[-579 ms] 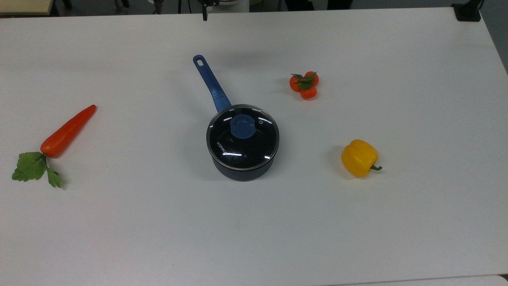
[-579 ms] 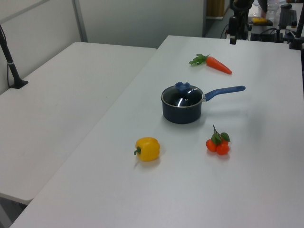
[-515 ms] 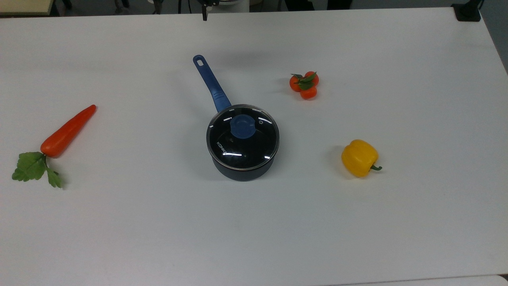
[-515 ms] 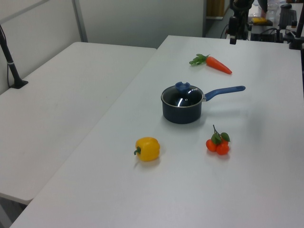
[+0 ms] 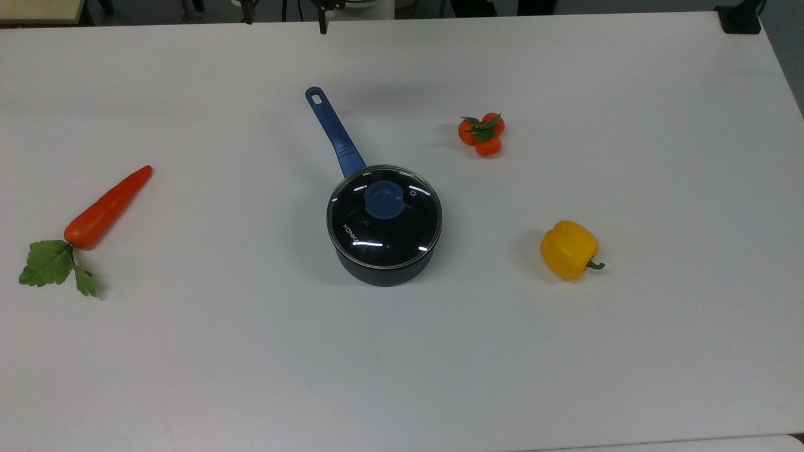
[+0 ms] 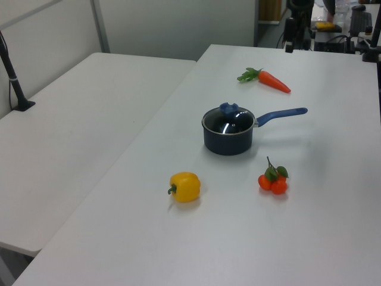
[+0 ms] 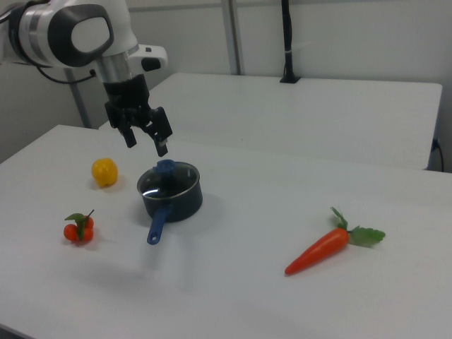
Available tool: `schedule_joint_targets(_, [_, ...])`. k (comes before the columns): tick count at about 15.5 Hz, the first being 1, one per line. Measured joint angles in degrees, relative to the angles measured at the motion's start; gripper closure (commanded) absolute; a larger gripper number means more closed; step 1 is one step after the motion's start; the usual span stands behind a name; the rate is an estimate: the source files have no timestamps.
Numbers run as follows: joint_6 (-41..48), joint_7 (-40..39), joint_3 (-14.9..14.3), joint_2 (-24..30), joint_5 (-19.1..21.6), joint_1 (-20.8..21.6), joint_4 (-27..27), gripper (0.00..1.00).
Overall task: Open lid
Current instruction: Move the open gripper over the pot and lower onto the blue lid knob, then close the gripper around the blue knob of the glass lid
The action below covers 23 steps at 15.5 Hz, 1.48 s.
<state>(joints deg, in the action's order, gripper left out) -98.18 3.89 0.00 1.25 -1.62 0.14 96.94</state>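
The lid (image 5: 384,226), clear glass with a metal rim and a blue knob (image 5: 384,201), rests shut on the dark blue saucepan (image 5: 384,274) mid-table. It also sits on the pan in the left view (image 6: 228,122) and in the right view (image 7: 169,181). The pan's long handle (image 5: 333,130) points to the top view's upper left. In the right view my gripper (image 7: 147,147) hangs open in the air, above and slightly left of the lid, touching nothing. Nothing is between its fingers.
A carrot (image 5: 107,207) with green leaves lies at the top view's left. A cluster of small tomatoes (image 5: 482,135) sits upper right of the pan, and a yellow pepper (image 5: 568,249) lies to its right. A second table (image 6: 77,119) adjoins on the left view's left.
In the left view the dark gripper at the far table edge has shifted slightly left and up. The pan, lid and vegetables have not moved.
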Motion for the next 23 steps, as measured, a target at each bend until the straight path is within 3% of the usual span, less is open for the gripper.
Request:
schedule_joint_targets(4, [-1.4,-0.4,0.4,-7.2,1.6,0.3,-7.5,0.0])
schedule_joint_targets(7, [-7.3,-1.5,0.9,-12.8,1.8,1.5,-10.7,0.0])
schedule_joint_targets(14, [-15.5,-5.4,1.2,-21.2,1.8,7.3,-11.4,0.0])
schedule_joint_targets(23, [-19.5,-5.6,1.2,-26.0,1.8,8.4,-11.6,0.0])
